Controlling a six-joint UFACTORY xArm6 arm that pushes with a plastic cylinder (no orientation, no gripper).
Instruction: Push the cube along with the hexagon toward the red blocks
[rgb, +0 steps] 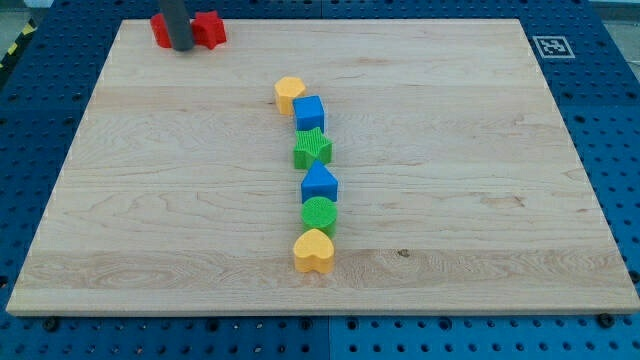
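My tip (182, 47) at view's top left, between red blocks (210, 28). No jaws on rod; holds nothing. Blue cube (310, 112) touches yellow hexagon (290, 93) mid-board, well apart, lower right of tip. Pair's axis points up-left toward reds; tip must get behind cube.

Rod (178, 20) cut off at top — hiding red blocks (208, 30) partly

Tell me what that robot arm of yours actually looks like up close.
Only my rod shows: a plain, straight, dark grey cylinder entering from the view's top, with no claw, cables or markings visible. My tip sits between the red blocks at the board's top-left corner.
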